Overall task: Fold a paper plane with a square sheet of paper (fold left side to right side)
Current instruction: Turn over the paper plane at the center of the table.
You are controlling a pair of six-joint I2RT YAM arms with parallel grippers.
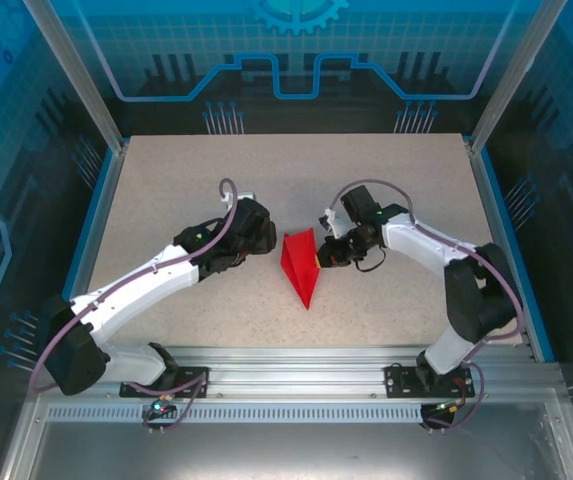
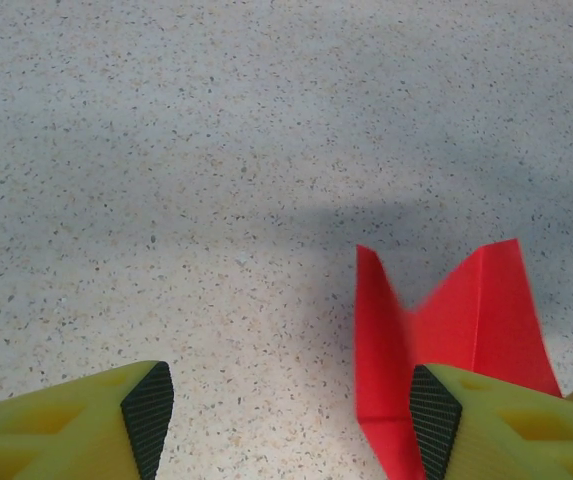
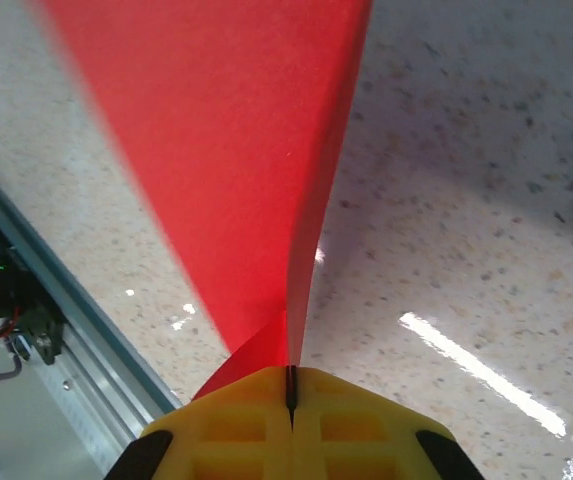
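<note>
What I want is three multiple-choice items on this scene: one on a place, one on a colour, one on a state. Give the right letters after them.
1. Where is the red paper?
A) at the far left corner
B) between the left pincer and the right pincer
C) on the near rail

2. What colour are the pincer fingers?
A) blue
B) white
C) yellow

3. What state is the right pincer in?
A) shut on the red paper
B) wide open
C) shut on nothing

Answers:
1. B, as the top view shows the paper mid-table with one arm on each side.
2. C, as both wrist views show yellow fingers with black pads.
3. A, as its fingers meet with the red sheet pinched in the seam.
</note>
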